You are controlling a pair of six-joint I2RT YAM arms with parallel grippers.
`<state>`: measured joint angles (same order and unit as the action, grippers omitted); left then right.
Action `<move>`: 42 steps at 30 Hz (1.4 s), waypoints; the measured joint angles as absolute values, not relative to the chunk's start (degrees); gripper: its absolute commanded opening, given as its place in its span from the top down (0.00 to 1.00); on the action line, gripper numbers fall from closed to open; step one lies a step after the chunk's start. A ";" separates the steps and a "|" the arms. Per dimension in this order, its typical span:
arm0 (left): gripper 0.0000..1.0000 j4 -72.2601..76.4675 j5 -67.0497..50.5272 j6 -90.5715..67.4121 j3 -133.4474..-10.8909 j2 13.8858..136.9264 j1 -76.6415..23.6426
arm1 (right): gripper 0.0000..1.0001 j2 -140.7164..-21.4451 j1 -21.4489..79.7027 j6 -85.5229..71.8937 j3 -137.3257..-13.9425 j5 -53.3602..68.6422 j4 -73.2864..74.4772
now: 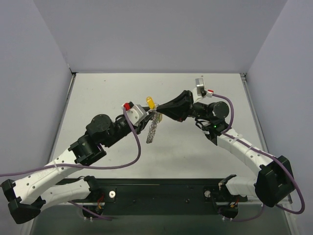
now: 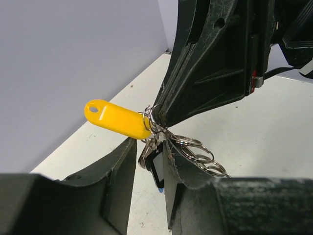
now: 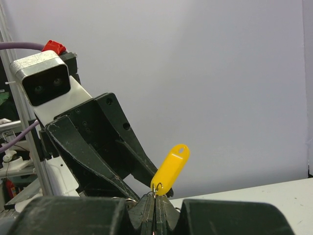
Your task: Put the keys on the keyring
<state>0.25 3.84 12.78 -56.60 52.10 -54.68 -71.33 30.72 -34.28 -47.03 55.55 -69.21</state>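
Both grippers meet above the middle of the table. My right gripper [image 1: 158, 114] [image 3: 155, 196] is shut on a thin wire loop of the keyring [image 3: 155, 187]. The rest of the keyring hangs below as a silvery chain of rings [image 1: 152, 129] [image 2: 198, 153]. A long yellow plastic tag [image 1: 151, 102] [image 2: 117, 119] [image 3: 170, 168] sticks up from the pinched loop. My left gripper [image 1: 147, 114] [image 2: 149, 147] stands open right under the pinch. A dark-headed key [image 2: 156, 166] with a blue tip hangs between its jaws, against the right finger [image 2: 178, 186] and apart from the left one.
The white table [image 1: 195, 156] is walled in grey at the back and on both sides. A black base rail [image 1: 161, 188] runs along the near edge. Purple cables [image 1: 132, 156] loop beside each arm. The left wrist camera housing [image 3: 41, 81] faces the right wrist view.
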 measured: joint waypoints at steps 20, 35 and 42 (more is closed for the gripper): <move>1.00 0.69 1.87 13.26 -55.83 52.51 -54.65 | 1.00 -71.33 30.79 -34.50 -47.03 55.55 -69.43; 1.00 0.71 1.26 14.48 -55.75 53.21 -54.76 | 1.00 -71.33 30.83 -35.83 -47.03 55.57 -69.30; 1.00 0.58 3.51 15.99 -56.42 54.83 -55.83 | 1.00 -71.33 30.70 -35.75 -46.98 55.31 -68.77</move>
